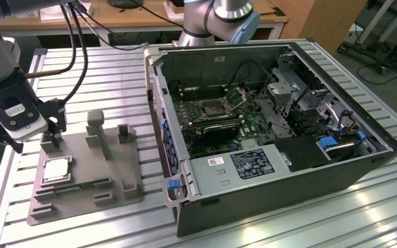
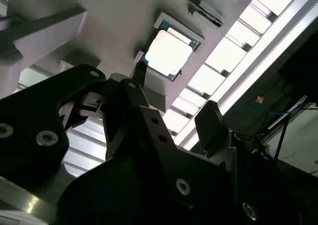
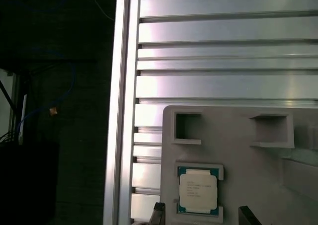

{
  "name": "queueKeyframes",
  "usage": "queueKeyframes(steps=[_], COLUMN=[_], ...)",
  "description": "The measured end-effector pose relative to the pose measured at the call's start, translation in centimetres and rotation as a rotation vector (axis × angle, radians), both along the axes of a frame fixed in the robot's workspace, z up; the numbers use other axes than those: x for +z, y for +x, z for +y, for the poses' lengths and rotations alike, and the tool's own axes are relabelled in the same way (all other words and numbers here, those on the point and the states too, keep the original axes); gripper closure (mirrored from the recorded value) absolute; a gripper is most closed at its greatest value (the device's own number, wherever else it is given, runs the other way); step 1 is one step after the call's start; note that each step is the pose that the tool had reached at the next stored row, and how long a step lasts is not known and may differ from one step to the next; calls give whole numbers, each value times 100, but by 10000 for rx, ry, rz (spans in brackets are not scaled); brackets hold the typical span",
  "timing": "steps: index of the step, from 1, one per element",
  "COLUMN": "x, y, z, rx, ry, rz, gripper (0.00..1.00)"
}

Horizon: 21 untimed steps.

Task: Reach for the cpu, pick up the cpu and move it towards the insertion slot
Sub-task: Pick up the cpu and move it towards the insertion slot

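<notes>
The cpu (image 1: 57, 169), a small square chip with a shiny silver top, lies flat in a pocket of the grey holder (image 1: 116, 170) at the exterior view's left. My gripper (image 1: 50, 133) hangs just above and behind it, open, with nothing between its fingers. In both wrist views the cpu (image 3: 198, 190) (image 2: 169, 53) lies just ahead of the gripper (image 3: 203, 217) (image 2: 174, 98), whose two dark fingertips (image 3: 159, 212) stand wider apart than the chip. The insertion slot (image 1: 214, 107) is the square metal-framed socket on the green motherboard inside the open computer case.
The open computer case (image 1: 268, 181) stands to the exterior view's right of the holder, its wall tall. Grey posts (image 1: 96, 129) rise from the holder, and a thin green strip (image 1: 81, 187) lies near its front. The table's edge (image 3: 121, 111) runs close beside the holder.
</notes>
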<state>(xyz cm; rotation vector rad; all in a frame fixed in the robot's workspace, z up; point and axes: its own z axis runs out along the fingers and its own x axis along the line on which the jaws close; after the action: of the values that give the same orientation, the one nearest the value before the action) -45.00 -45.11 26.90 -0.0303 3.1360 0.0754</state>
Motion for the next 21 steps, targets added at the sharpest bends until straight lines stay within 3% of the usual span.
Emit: queueKeyframes(steps=[21], x=[-57], y=[4], z=[0], rx=[-5], ry=[0], rz=[-1], gripper=[34])
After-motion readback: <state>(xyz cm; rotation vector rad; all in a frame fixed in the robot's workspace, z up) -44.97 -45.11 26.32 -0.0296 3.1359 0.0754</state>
